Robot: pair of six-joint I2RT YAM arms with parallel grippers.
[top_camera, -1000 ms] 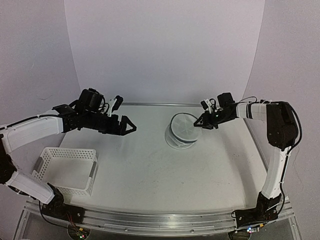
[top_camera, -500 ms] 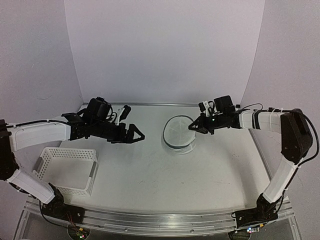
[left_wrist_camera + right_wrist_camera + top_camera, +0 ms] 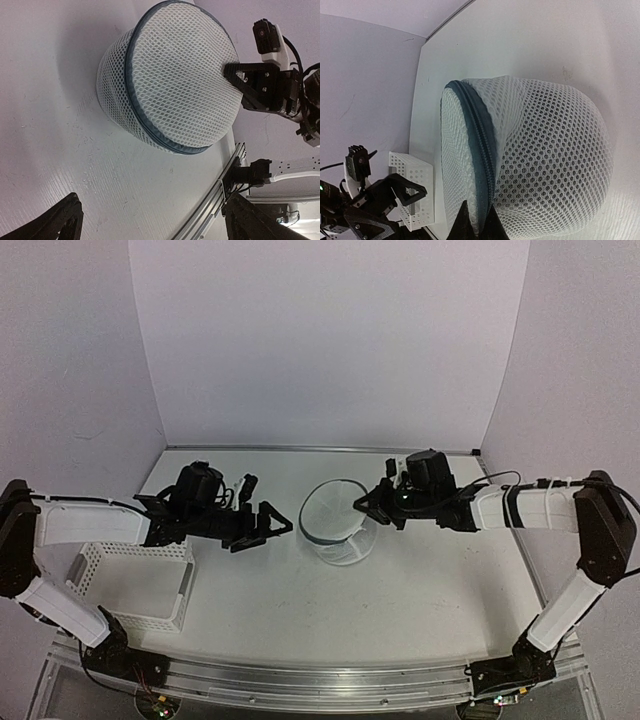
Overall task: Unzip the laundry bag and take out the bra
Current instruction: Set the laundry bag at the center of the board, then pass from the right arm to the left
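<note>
Two arms, same build.

- Left arm [image 3: 90,523]: long white shell links, with black housings at the joints.
- Right arm [image 3: 530,508]: same white-and-black scheme. A thin black cable [image 3: 497,476] loops above the forearm.
- Left gripper [image 3: 272,531] and right gripper [image 3: 363,506]: matte black and angular, with triangular open-frame fingers.
- Camera block [image 3: 274,47] on the right wrist: white with a black lens housing.
- Bases [image 3: 510,672]: black and squat.

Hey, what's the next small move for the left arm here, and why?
Probably ease the open left gripper forward onto the mesh wall of the laundry bag and close. The right gripper is pinched on the dark zipper rim, tipping the bag leftward, and nothing braces it for unzipping.
</note>
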